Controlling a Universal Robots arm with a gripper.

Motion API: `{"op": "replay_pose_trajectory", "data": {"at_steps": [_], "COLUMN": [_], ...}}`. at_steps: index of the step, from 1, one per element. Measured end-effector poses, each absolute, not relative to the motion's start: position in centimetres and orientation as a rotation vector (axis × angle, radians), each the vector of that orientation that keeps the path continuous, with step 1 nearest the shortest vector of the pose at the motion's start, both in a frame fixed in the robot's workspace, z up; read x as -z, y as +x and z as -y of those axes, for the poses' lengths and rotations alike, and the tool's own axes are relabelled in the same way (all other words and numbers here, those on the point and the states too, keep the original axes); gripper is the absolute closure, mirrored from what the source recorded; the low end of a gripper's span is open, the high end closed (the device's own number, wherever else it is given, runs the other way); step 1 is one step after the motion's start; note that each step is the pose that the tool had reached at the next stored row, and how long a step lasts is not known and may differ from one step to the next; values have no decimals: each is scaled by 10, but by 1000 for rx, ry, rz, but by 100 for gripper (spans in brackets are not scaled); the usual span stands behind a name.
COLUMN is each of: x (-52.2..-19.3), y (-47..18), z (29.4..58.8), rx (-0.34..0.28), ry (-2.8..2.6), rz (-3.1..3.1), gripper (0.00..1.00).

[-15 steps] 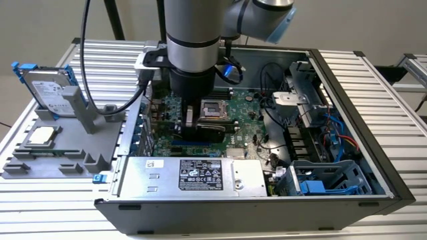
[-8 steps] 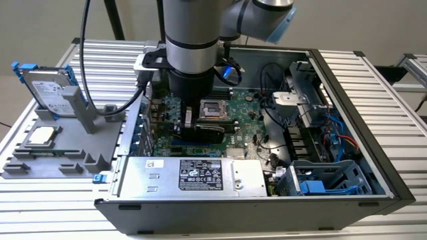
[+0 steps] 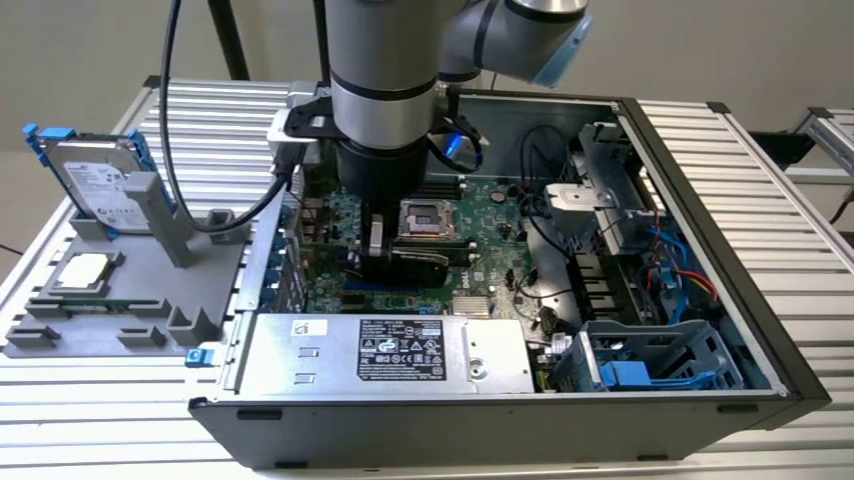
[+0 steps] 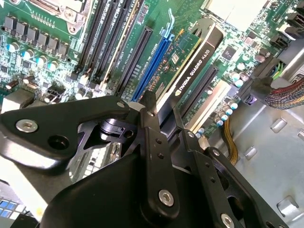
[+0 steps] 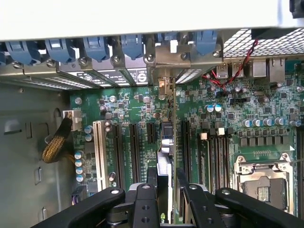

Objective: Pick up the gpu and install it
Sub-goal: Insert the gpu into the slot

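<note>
Install step: gripper (image 4: 161,111) pinches gpu (image 4: 192,71) edge-on over the motherboard (image 5: 142,109).
Judged next: align card edge with blue slot (image 4: 154,61), press straight down.

A green motherboard (image 3: 501,235), dotted with small silver and blue parts, lies inside a dark grey computer case (image 3: 694,300). The gpu (image 4: 192,64) is black with white lettering along its edge and a green back. The pincer (image 4: 161,116) is matte black with silver screws. One long slot (image 4: 153,59) is bright blue; others are black. The desk (image 3: 747,150) is ribbed silver metal. A grey tray (image 3: 80,300) holds a silver hard drive (image 3: 96,185) with blue trim.
</note>
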State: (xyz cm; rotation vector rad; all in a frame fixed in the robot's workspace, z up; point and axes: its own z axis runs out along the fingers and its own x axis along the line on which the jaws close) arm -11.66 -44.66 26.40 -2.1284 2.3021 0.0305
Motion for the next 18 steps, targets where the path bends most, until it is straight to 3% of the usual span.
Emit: {"op": "replay_pose_trajectory", "data": {"at_steps": [18], "x": [-261], "y": [-117], "z": [447], "rx": [-31], "ry": [-2128], "rz": [-2302], "gripper": [100]}}
